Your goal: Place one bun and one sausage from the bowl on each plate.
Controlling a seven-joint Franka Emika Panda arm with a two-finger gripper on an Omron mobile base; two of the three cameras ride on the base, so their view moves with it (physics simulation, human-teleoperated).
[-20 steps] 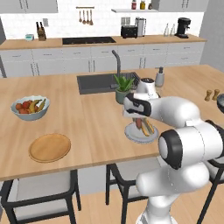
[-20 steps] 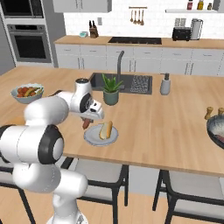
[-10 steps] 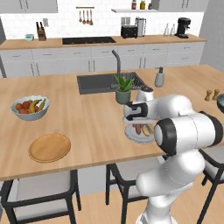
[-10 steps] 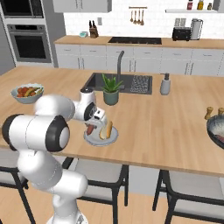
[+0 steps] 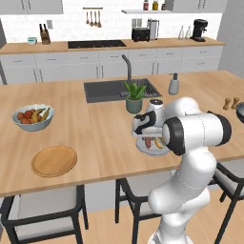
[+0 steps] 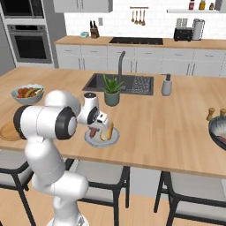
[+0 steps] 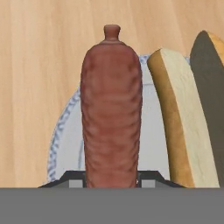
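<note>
Jaws (image 7: 111,177) pinching a sausage (image 7: 111,113) at its near end, the two tips pressed against its sides; the sausage runs straight out ahead of the jaws, its knotted end farthest away. Directly beneath the jaws lies the pale grey-white plate (image 7: 65,144), set on the wooden tabletop (image 7: 39,52). Just to one side of the jaws, a bun (image 7: 179,122) lies on the same plate, alongside the sausage and close to it — whether the two touch cannot be told. In the right base view the jaws (image 6: 98,128) sit low over the plate (image 6: 94,141), the sausage (image 6: 93,131) angled down toward it beside the bun (image 6: 108,131). In the left base view the plate (image 5: 145,150) is partly hidden by the arm. Well away from the jaws — the wooden plate (image 5: 54,160) near the tabletop's front edge, a fruit bowl (image 5: 32,117) beyond it, and a potted plant (image 5: 134,96) by the sink (image 5: 107,90). The dark bowl (image 6: 218,132) lies far off at the opposite end.
</note>
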